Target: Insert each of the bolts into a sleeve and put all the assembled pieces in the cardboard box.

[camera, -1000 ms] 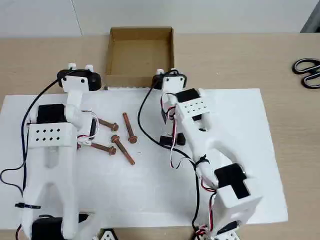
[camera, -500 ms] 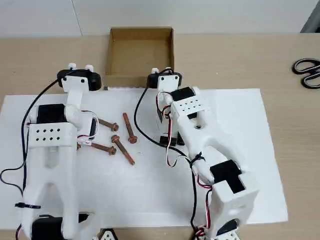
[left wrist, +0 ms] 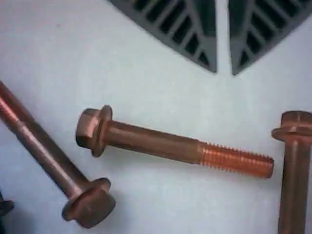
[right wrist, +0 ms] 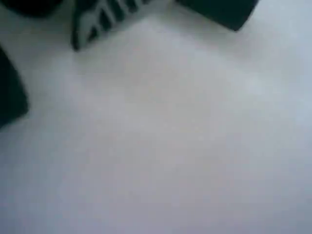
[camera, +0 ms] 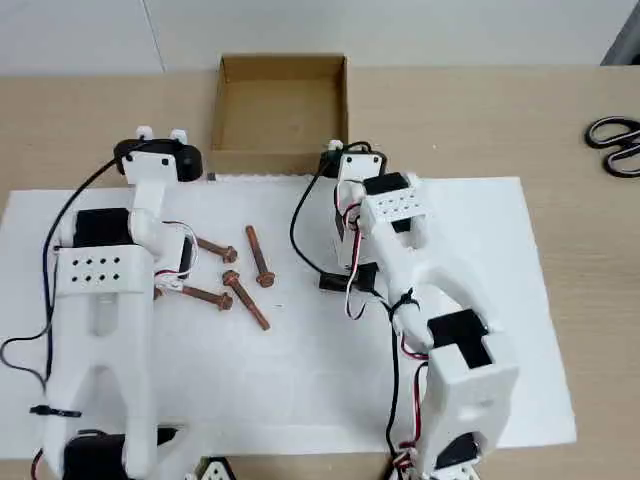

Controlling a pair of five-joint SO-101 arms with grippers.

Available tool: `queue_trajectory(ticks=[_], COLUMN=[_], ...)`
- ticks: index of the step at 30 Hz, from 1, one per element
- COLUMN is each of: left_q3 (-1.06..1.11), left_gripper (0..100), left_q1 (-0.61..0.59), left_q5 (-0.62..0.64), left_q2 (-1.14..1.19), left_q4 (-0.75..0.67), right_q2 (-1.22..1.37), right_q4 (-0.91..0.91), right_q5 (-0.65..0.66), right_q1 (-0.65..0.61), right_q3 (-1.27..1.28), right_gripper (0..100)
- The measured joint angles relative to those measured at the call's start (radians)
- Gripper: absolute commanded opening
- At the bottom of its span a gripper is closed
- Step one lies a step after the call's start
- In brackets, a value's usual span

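Several copper-coloured bolts lie loose on the white paper between the arms. The left gripper hovers shut just above them, its ribbed fingertips a thin slit apart with nothing held. Below it lie one whole bolt and parts of two more, one on either side. The right gripper is open over bare paper, its ribbed finger far from the other dark one. A small black piece sits by the right arm; I cannot tell if it is a sleeve. The cardboard box is empty.
The box stands at the back, just beyond the paper's far edge. Black-handled scissors lie on the wooden table at the far right. The left arm covers the paper's left side. Cables hang from both arms.
The right arm's wrist swung left toward the bolts, then back right to near the box's corner. The left arm and the bolts have not moved.
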Motion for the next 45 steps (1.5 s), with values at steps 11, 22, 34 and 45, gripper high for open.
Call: queue_trajectory(ticks=[11, 22, 34, 45], left_q3=[0.0, 0.0, 0.0, 0.0], left_gripper=[1, 1, 1, 1], left_q1=[0.0, 0.0, 0.0, 0.0], left_q5=[-0.002, 0.0, 0.0, 0.0], left_q2=[0.0, 0.0, 0.0, 0.0], left_q4=[0.0, 0.0, 0.0, 0.0], right_q2=[0.006, 0.043, 0.043, 0.035], right_q4=[0.014, 0.176, 0.247, 0.272], right_q5=[0.003, 0.003, 0.072, 0.084], right_q1=[0.002, 0.0, -0.006, -0.006], right_q3=[-0.023, -0.176, -0.288, -0.296], right_gripper=[22.3, 22.3, 22.0, 12.3])
